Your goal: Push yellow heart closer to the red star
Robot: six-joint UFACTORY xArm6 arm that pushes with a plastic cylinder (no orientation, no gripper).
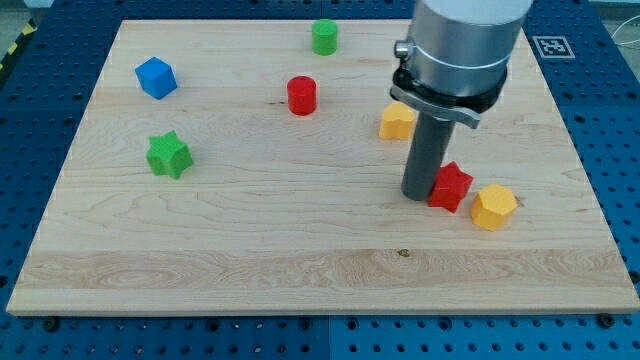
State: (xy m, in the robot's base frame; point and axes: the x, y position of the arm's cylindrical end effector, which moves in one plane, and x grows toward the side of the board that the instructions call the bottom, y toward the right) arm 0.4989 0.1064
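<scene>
Nearest the camera lies bare pale wood grain of the counter, running broadly toward the view's bottom edge. Beyond it, a yellow block, faceted, sits just at 4 o'clock of the red star, close beside it. My tip rests at the star's 9 o'clock, apparently touching; there is no hand on this rod. At 11 o'clock of the star, partly behind the rod, is the yellow heart, near but apart. Leftward stand a green star, red cylinder, blue cube; farthest, a green cylinder.
</scene>
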